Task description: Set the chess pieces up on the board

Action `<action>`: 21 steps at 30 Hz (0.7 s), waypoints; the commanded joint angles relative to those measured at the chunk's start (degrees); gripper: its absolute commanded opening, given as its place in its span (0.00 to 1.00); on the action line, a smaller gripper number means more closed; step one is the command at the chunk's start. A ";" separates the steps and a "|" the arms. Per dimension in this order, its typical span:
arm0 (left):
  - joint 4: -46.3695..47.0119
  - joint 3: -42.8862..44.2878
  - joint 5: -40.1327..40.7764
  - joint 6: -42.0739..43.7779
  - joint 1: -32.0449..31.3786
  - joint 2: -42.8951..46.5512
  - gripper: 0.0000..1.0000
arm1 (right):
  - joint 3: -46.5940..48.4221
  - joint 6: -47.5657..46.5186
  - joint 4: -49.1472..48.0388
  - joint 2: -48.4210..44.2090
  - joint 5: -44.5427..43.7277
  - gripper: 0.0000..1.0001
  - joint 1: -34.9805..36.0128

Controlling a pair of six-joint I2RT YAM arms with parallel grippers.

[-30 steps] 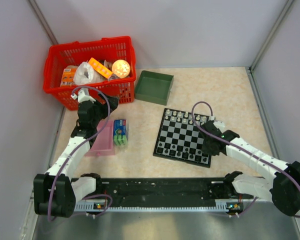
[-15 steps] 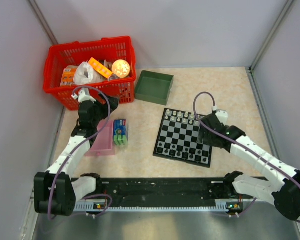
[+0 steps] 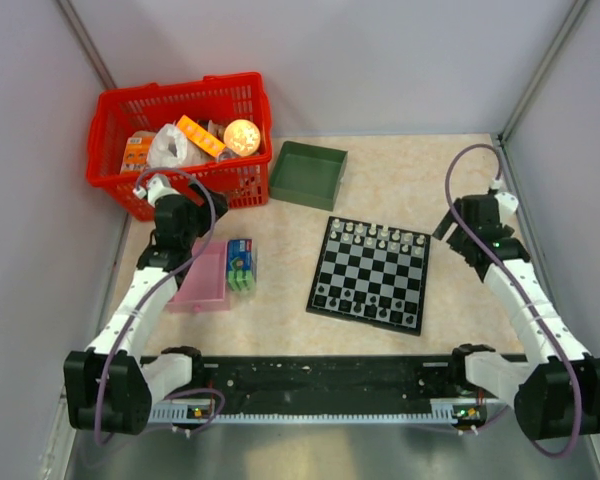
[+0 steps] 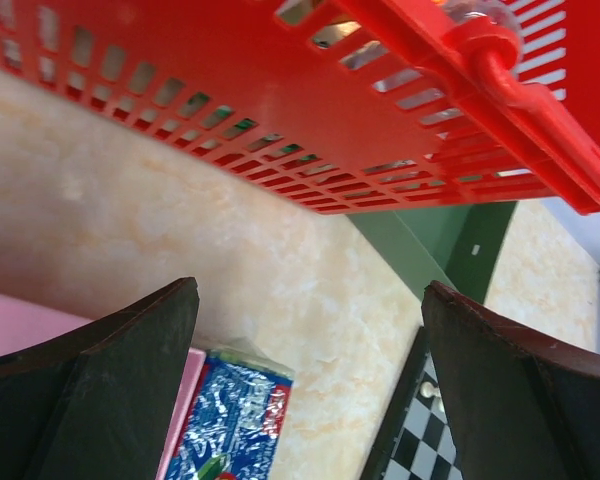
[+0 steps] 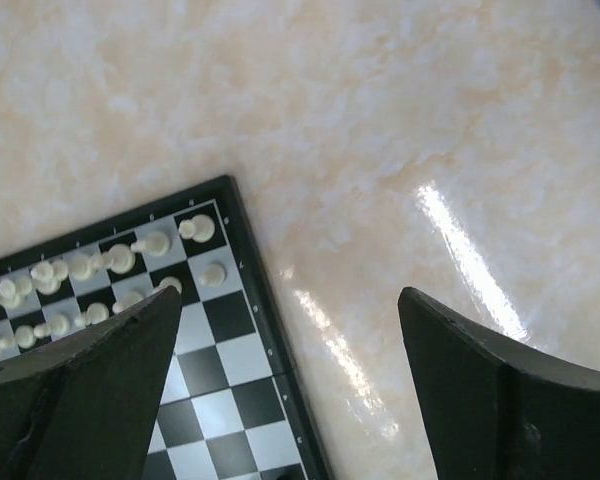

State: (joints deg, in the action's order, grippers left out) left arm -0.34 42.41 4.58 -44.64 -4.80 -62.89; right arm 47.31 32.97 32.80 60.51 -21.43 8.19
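black-grey board (image 3: 370,275): one | left end effector (image 4: 305,300), right end effector (image 5: 290,300): two (both spread, empty)

Bright, even light; glare streaks the table (image 5: 460,250); right claw (image 5: 290,297) slightly blurred.

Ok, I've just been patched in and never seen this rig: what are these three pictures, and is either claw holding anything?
Two robot arms stand at the near edge of the table, each ending in a two-finger gripper. The wide picture looks down from above; the other two come from wrist cameras, so the dark wedges are each gripper's own fingers. On the table: the board, with chess pieces along its far and near rows, a red basket, a green tray, a pink tray and a blue packet beside it. The left gripper is open near the basket; the right gripper is open beside the board's far right corner. Neither holds anything.
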 commanded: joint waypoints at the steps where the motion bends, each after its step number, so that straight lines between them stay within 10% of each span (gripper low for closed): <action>1: -3.53 2.50 6.92 2.01 0.32 3.30 0.99 | 0.06 -3.17 -8.00 -0.66 3.77 0.90 -5.55; 11: -6.07 3.46 12.03 5.09 0.32 3.39 0.99 | -3.54 -7.23 -16.27 -0.22 -8.62 0.99 -6.60; 21: -7.66 3.29 21.69 12.29 0.32 5.41 0.99 | -6.08 -7.21 -24.34 1.36 -1.95 0.99 -15.04</action>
State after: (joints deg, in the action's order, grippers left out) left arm -8.29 43.90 19.99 -36.99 -4.78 -59.72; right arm 43.38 27.03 14.76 61.21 -25.26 -4.71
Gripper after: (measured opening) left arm 0.986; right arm 0.989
